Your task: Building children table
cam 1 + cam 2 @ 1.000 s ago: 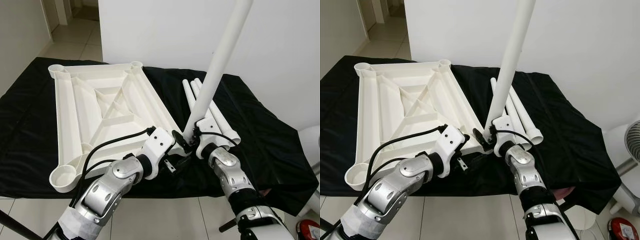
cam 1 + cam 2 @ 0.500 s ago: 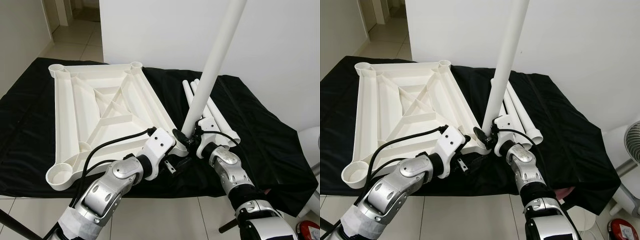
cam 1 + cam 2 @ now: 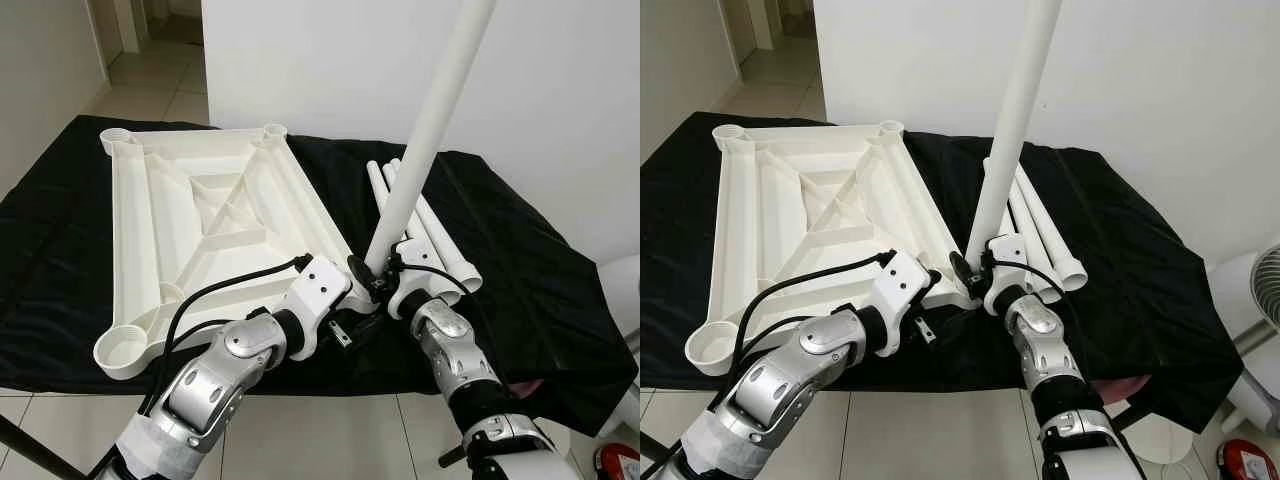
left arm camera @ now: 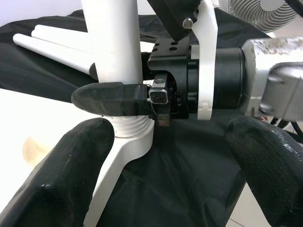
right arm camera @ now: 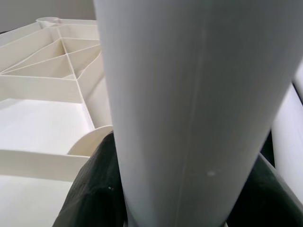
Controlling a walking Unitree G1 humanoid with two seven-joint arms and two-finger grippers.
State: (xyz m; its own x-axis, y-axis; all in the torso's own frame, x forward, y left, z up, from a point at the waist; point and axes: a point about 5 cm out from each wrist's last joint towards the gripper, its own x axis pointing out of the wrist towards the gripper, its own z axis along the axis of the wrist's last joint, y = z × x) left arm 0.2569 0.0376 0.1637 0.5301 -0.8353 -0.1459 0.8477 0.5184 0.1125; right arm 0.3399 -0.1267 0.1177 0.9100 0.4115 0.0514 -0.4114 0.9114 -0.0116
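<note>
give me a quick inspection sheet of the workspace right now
surface: table under a black cloth, cloth hangs over the edges
job's things: white tabletop lies upside down, ribs up; one white leg stands tilted at its near right corner socket; three spare legs lie beside it on the cloth
clutter: nothing seen
grippers: right gripper shut on the leg near its base; left gripper open, just in front of the socket
cables: black cable loops along the left arm
surroundings: white wall behind, tiled floor, a fan at the right, a doorway at far left
</note>
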